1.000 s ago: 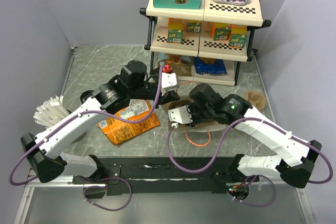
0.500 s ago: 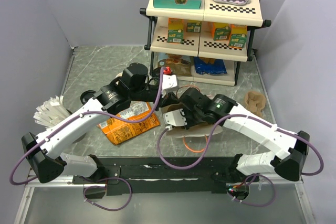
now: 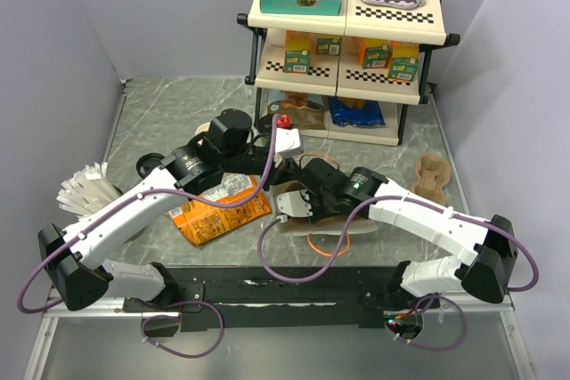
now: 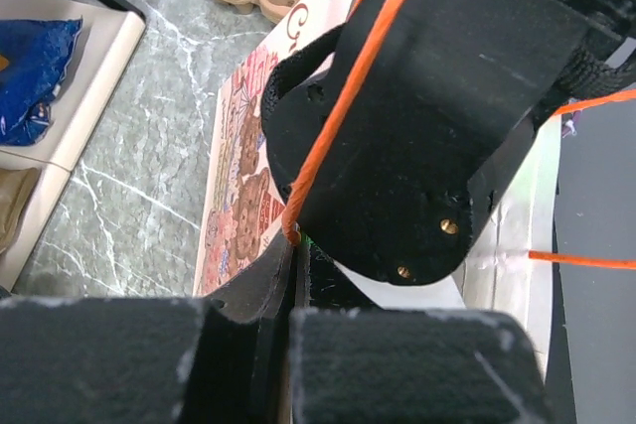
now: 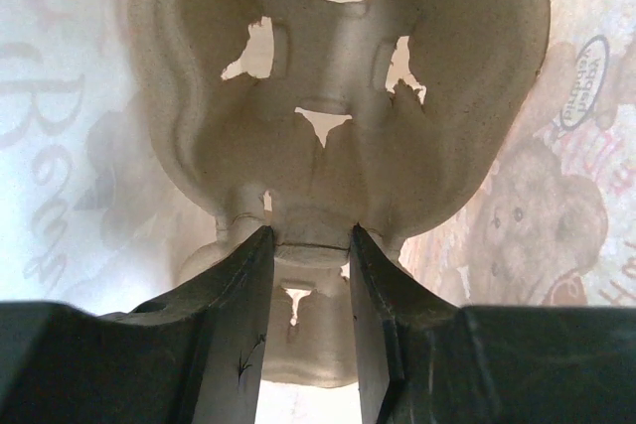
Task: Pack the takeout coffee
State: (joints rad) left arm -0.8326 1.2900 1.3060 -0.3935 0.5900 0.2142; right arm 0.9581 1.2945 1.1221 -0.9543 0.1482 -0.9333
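A grey marbled desk sits between lilac walls. The left fingers, together, pinch the bear-printed paper bag at its rim. The right fingers, partly apart, clamp a beige moulded-pulp cup carrier.

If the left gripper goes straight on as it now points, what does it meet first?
Probably the right arm's black wrist housing, just beyond the shut tips of the left gripper. An orange handle cord runs across it and may catch first; depth is unclear.
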